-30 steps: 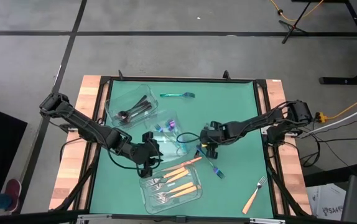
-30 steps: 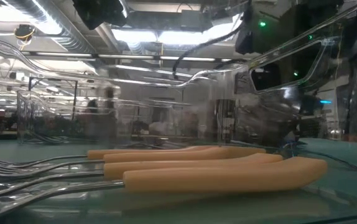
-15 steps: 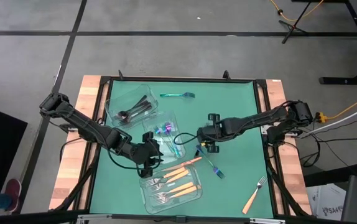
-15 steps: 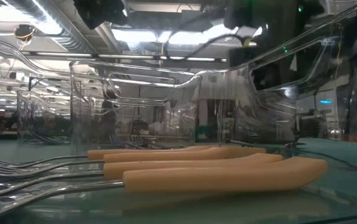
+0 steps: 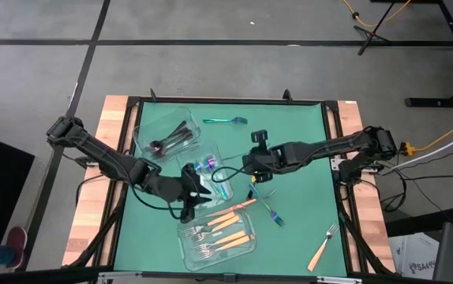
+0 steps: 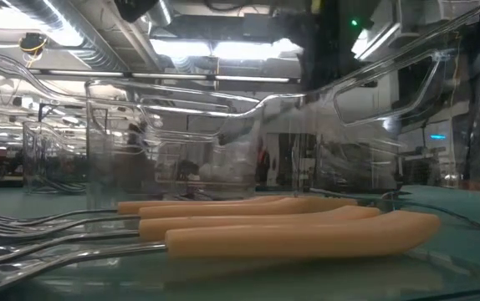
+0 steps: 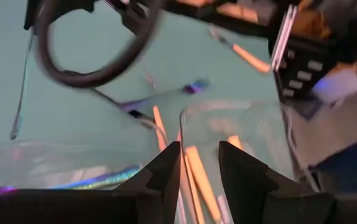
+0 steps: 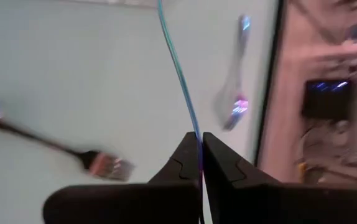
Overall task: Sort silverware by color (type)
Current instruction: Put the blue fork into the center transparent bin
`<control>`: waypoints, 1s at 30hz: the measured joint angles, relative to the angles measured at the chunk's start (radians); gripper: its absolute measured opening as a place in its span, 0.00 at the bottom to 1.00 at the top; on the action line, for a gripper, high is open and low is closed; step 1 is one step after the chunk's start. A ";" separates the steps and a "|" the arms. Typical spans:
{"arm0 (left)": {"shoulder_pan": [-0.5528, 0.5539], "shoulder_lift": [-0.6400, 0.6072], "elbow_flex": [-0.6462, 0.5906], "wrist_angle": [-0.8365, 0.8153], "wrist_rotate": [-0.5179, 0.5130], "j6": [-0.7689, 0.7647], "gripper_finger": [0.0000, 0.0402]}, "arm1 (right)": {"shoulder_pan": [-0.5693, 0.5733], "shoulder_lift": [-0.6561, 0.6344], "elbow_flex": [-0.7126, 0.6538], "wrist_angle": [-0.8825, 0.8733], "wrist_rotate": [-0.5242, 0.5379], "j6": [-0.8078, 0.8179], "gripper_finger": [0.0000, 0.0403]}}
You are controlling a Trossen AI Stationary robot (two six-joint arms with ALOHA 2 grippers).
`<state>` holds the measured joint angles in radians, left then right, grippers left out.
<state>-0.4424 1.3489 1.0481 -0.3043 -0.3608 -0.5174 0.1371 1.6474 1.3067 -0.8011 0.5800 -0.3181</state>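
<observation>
Three clear containers sit mid-table: black utensils [image 5: 167,138] in the far-left one, iridescent ones [image 5: 209,165] in the middle one, orange-handled forks [image 5: 217,237] in the near one. My right gripper [image 5: 250,163] hovers right of the middle container, shut on a slim iridescent utensil [image 8: 177,68]. My left gripper [image 5: 194,191] is open at the middle container's near edge, over the orange handles [image 7: 198,169]. Lying loose on the mat are a teal utensil [image 5: 225,121], a blue one [image 5: 272,211] and an orange-handled fork [image 5: 323,246]. My right gripper pinches the iridescent utensil between its two fingers at one end of the slim stem [image 8: 195,132]. The rest of the stem runs straight out ahead, past the fingertips, clear of the mat. Which end it has cannot be told.
One orange-handled fork [image 5: 236,207] lies across the near container's far rim. A black cable loop [image 7: 97,56] hangs by the right gripper, close to my left one. The green mat [image 5: 305,134] is bare at the far right. Wooden side rails [image 5: 92,213] flank the mat.
My right gripper has risen from the mat near the blue utensil and travelled toward the table's left and far side, up to the middle container, staying shut on the iridescent utensil. My left gripper has risen slightly.
</observation>
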 joint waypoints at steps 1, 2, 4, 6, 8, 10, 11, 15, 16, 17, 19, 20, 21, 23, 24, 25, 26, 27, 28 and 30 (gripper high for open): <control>0.000 -0.011 0.000 0.000 -0.009 -0.004 0.26 | 0.000 0.000 0.010 0.004 0.009 -0.025 0.00; 0.001 -0.023 0.000 0.001 -0.020 -0.005 0.26 | 0.000 0.000 0.018 0.003 0.014 -0.046 0.00; 0.002 -0.044 0.000 0.000 -0.030 -0.004 0.26 | 0.000 -0.001 0.031 0.002 0.015 -0.075 0.00; 0.002 -0.057 0.000 0.001 -0.037 -0.004 0.26 | 0.000 0.000 0.042 -0.001 0.026 -0.108 0.00; 0.002 -0.064 0.000 0.001 -0.054 -0.001 0.26 | 0.001 0.000 0.055 0.000 0.074 -0.148 0.00; 0.009 -0.071 0.000 0.001 -0.074 0.000 0.26 | 0.001 0.000 0.065 0.008 0.134 -0.197 0.00; 0.015 -0.071 0.000 0.003 -0.079 -0.001 0.26 | 0.001 0.000 0.067 0.026 0.154 -0.224 0.00; 0.053 -0.071 0.000 0.002 -0.080 -0.004 0.26 | 0.000 0.000 0.068 0.143 0.162 -0.343 0.00; 0.064 -0.071 0.000 0.003 -0.080 -0.004 0.26 | 0.000 0.000 0.068 0.173 0.149 -0.375 0.00; 0.077 -0.071 0.000 0.003 -0.080 -0.004 0.26 | 0.000 0.000 0.068 0.201 0.126 -0.407 0.00; 0.103 -0.074 0.000 0.001 -0.070 -0.004 0.26 | 0.000 0.000 0.068 0.253 0.066 -0.456 0.00; 0.115 -0.080 0.000 -0.003 -0.060 -0.004 0.26 | 0.000 0.000 0.068 0.280 0.035 -0.477 0.00; 0.127 -0.086 0.000 -0.002 -0.050 -0.005 0.26 | 0.001 0.000 0.068 0.308 0.007 -0.490 0.00; 0.150 -0.105 0.000 -0.003 -0.021 -0.004 0.26 | 0.001 0.000 0.068 0.364 -0.038 -0.529 0.00; 0.158 -0.116 0.000 -0.008 -0.010 -0.005 0.26 | 0.001 0.000 0.068 0.390 -0.063 -0.548 0.00; 0.167 -0.123 0.000 -0.008 -0.003 -0.005 0.26 | 0.001 0.000 0.068 0.415 -0.092 -0.568 0.00; 0.175 -0.131 0.000 -0.007 0.001 -0.005 0.26 | 0.001 0.000 0.068 0.436 -0.125 -0.591 0.00; 0.184 -0.143 0.000 -0.014 0.005 -0.005 0.26 | 0.001 0.000 0.068 0.460 -0.156 -0.609 0.00; 0.189 -0.154 0.000 -0.024 0.007 -0.005 0.26 | 0.001 0.000 0.068 0.485 -0.186 -0.628 0.00; 0.203 -0.172 0.000 -0.018 0.013 -0.008 0.26 | 0.001 0.000 0.068 0.534 -0.241 -0.648 0.00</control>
<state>-0.2389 1.1766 1.0485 -0.3224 -0.3475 -0.5249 0.1383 1.6470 1.3748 -0.2673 0.3389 -0.9664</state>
